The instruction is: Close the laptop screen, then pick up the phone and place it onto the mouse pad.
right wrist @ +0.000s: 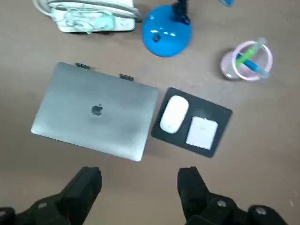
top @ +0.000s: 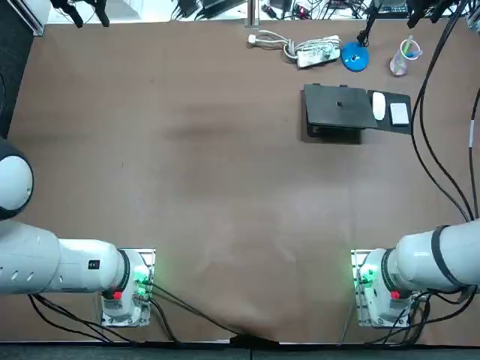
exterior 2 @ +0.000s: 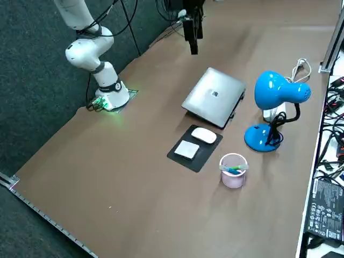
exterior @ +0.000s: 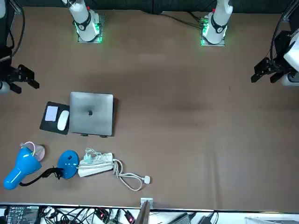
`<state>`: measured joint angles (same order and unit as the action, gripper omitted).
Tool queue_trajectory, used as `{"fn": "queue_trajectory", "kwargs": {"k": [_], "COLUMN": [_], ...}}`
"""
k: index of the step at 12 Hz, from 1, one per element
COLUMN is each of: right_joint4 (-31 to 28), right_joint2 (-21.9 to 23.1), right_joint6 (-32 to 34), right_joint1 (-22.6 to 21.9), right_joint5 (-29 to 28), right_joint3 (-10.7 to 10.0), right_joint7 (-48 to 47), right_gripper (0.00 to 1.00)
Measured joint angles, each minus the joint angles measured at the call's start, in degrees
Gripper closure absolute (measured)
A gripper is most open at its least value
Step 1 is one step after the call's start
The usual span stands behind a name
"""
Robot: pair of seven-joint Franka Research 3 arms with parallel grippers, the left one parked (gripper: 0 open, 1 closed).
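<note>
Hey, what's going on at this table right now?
Nothing is being handled. The right gripper hangs open and empty in the air, touching nothing. The laptop lies closed, and the phone lies flat on the mouse pad beside the mouse. Both steps of the job look done.

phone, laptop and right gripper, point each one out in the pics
phone [right wrist: 202, 132]: right wrist view, middle of its pale top face
laptop [right wrist: 96, 110]: right wrist view, logo on its closed lid
right gripper [right wrist: 139, 174]: right wrist view, midway between its open fingertips, hovering clear of the laptop
</note>
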<state>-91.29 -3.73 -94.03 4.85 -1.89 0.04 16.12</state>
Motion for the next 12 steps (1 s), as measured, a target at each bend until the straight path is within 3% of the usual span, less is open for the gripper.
{"fn": "queue_trajectory", "kwargs": {"k": [3,7,12], "right_joint4": [-2.43,-6.57,-8.04], "right_joint2": [3.4,7.88,9.83], "right_joint6": [0.37,0.69,0.79], "right_joint1": [-2.95,-8.57,-9.37], "right_joint5": [3.65,4.38,2.46], "right_joint3": [-0.53,-4.23,-4.74], "right_joint7": [-5.1,-11.78,-14.12], "right_gripper": [0.0,0.0,0.0]}}
